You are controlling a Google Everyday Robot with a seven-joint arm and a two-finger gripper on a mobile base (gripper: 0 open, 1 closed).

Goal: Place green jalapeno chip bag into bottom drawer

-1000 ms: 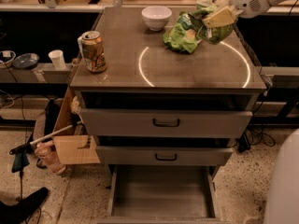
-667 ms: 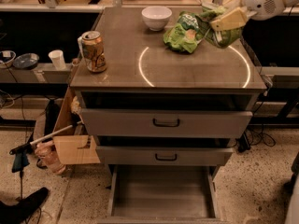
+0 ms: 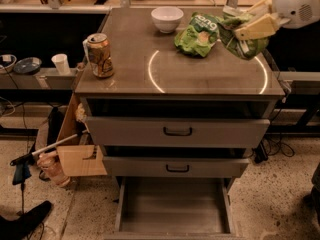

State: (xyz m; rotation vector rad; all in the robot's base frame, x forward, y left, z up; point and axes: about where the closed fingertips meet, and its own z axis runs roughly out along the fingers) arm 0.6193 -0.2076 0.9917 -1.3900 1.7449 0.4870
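Note:
The green jalapeno chip bag [image 3: 239, 38] is a crinkly dark-green foil bag at the back right of the cabinet top. My gripper [image 3: 241, 22], with pale yellow fingers [image 3: 255, 28], comes in from the upper right and is shut on the bag's upper edge. The bag hangs from it, well above the surface. The smaller, brighter-green bag with white lettering [image 3: 196, 34] lies right beside it on the left. The bottom drawer [image 3: 172, 206] is pulled out at the foot of the cabinet, and its grey tray holds nothing.
A white bowl [image 3: 167, 18] stands at the back of the top, and a drink can [image 3: 101, 55] near its left edge. The two upper drawers [image 3: 177, 131] with black handles stick out slightly. A cardboard box [image 3: 75, 151] and a paper cup [image 3: 61, 63] are to the left.
My gripper has moved to the right with the jalapeno bag in it, drawing it away from the smaller bag. Nothing else has moved.

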